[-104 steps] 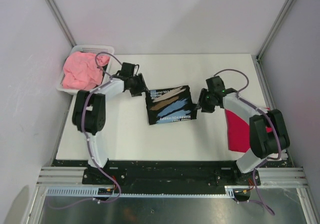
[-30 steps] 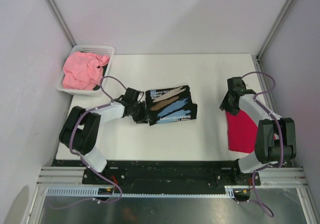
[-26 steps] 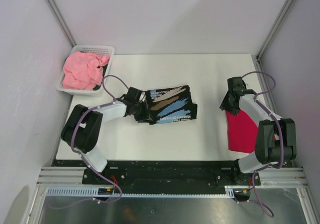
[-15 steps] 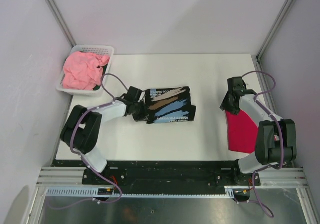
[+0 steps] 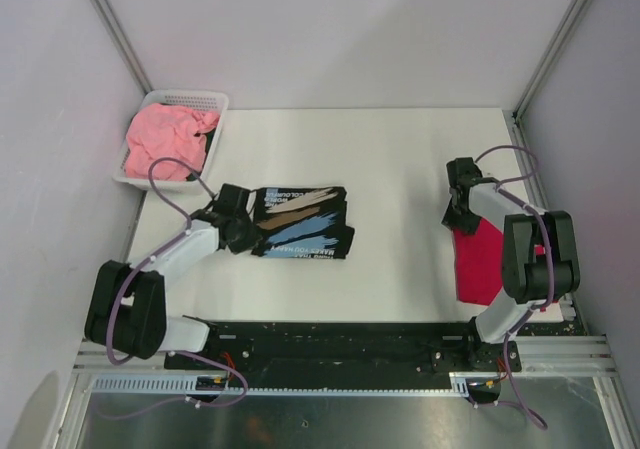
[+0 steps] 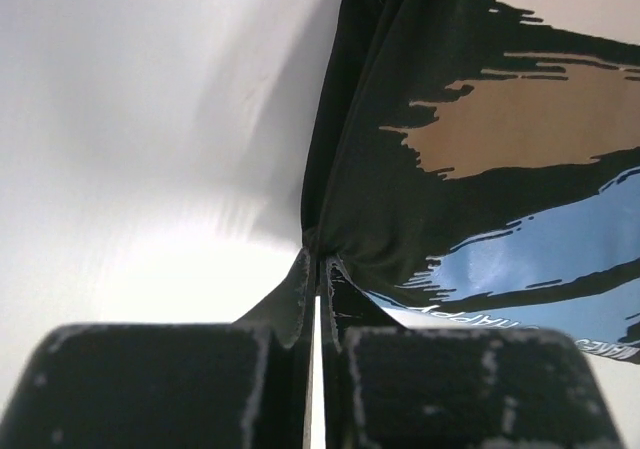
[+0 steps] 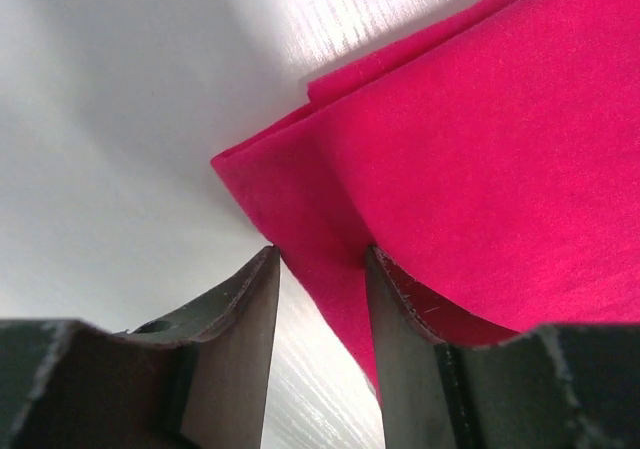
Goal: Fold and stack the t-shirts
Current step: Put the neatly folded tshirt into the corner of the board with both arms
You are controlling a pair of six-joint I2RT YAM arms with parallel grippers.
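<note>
Now | left gripper [image 6: 318,274] pinches black t-shirt [image 6: 400,209] | lettering [image 6: 598,347] unreadable

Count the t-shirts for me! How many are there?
3. The black t-shirt lies left of centre, the red t-shirt at the right edge, the pink t-shirt crumpled in the basket, far left corner. More could hide beneath it.

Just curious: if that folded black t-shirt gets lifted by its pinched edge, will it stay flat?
Probably not: the black t-shirt puckers where the left gripper pinches it, so it should droop. Its loosely stacked layers would likely slip open.
</note>
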